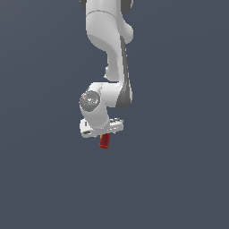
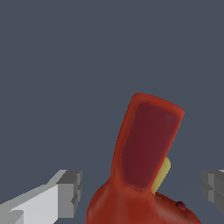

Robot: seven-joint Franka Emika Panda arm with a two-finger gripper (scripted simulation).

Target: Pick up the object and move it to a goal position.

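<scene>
The small red-orange toy drill point(image 1: 105, 142) sticks out just beneath the white hand of my gripper point(image 1: 104, 135) in the exterior view. In the wrist view the drill point(image 2: 146, 144) stands in the space between the two grey fingers point(image 2: 70, 192), its handle pointing away from the camera and a yellow trigger at its side. The jaws stand wide open on either side of the drill's body. The fingertips are clear of the drill. The drill's dark tip is hidden.
The white arm point(image 1: 112, 58) reaches down from the top of the exterior view. Everything around is one flat dark grey-blue surface. No other object or goal marker shows.
</scene>
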